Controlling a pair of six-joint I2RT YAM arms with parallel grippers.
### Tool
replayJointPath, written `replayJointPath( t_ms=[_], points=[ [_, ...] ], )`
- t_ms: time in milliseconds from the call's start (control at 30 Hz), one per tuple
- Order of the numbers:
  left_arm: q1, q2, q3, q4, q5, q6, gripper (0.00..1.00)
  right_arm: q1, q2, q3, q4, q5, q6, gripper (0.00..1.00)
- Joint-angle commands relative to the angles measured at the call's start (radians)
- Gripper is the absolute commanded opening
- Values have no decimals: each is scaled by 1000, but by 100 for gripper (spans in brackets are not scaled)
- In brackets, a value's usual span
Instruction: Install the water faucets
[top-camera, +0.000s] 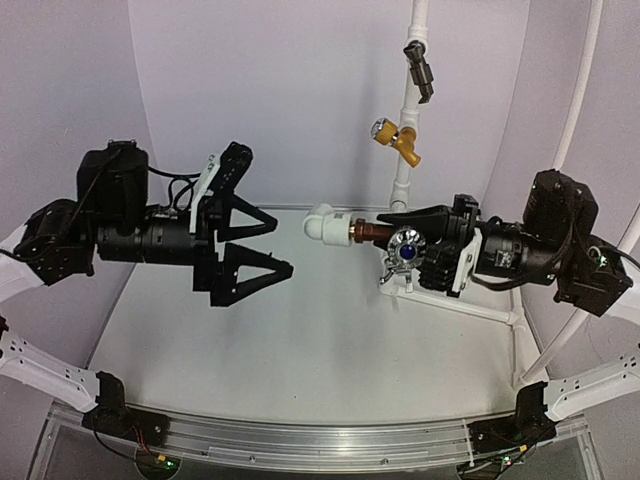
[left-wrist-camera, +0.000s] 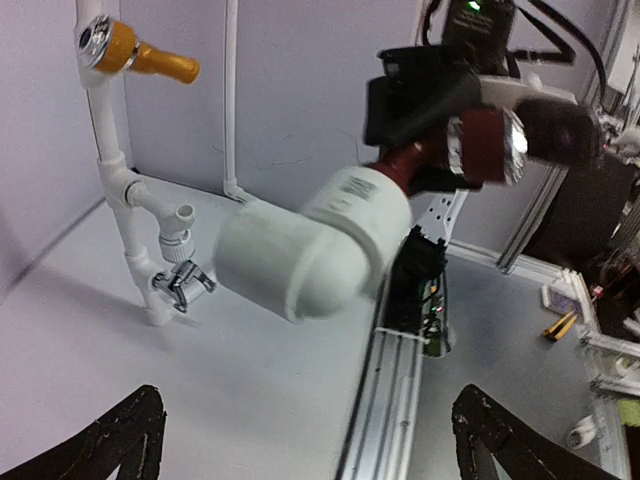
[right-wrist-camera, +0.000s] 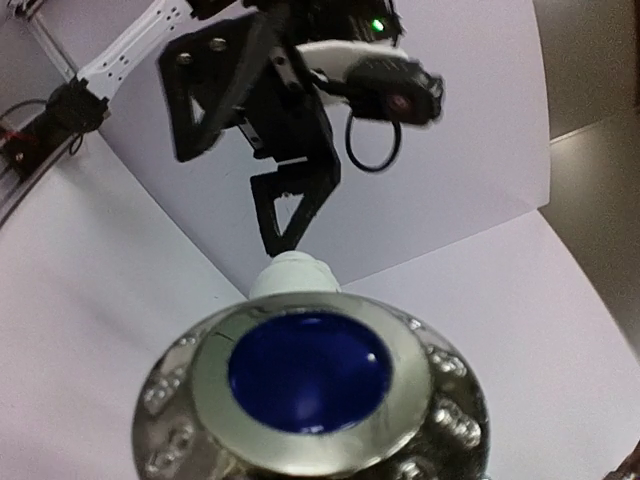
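Observation:
The water faucet (top-camera: 372, 232), reddish-brown with a round knob (top-camera: 404, 247) that has a blue centre, hangs level above the table. A white elbow fitting (top-camera: 325, 222) sits on its stem end. My right gripper (top-camera: 408, 243) is shut on the faucet body at the knob. My left gripper (top-camera: 283, 245) stands open just left of the elbow, apart from it. In the left wrist view the elbow (left-wrist-camera: 310, 245) and faucet (left-wrist-camera: 480, 145) float ahead of the left gripper (left-wrist-camera: 315, 440). The knob (right-wrist-camera: 308, 370) fills the right wrist view and hides the right fingers; the elbow (right-wrist-camera: 292, 272) shows behind it.
A white pipe stand (top-camera: 403, 180) rises at the back, carrying a yellow-brass valve (top-camera: 400, 140) and a dark valve (top-camera: 420, 65). A short open white socket (left-wrist-camera: 180, 215) and a chrome clamp (left-wrist-camera: 180, 282) sit low on it. An aluminium rail (top-camera: 320, 440) runs along the near edge.

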Motion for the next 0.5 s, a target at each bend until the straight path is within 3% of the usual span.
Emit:
replayJointPath(
  t_ms=[0,167,467],
  points=[
    [159,27,20,54,409,-278,100,-1,-30,-40,124,-30,-255,0],
    [219,60,39,98,581,-379,98,0,-32,-59,159,-35,-301,0],
    [239,212,94,185,747,-523,82,11,-17,-82,195,-67,-397,0]
  ],
)
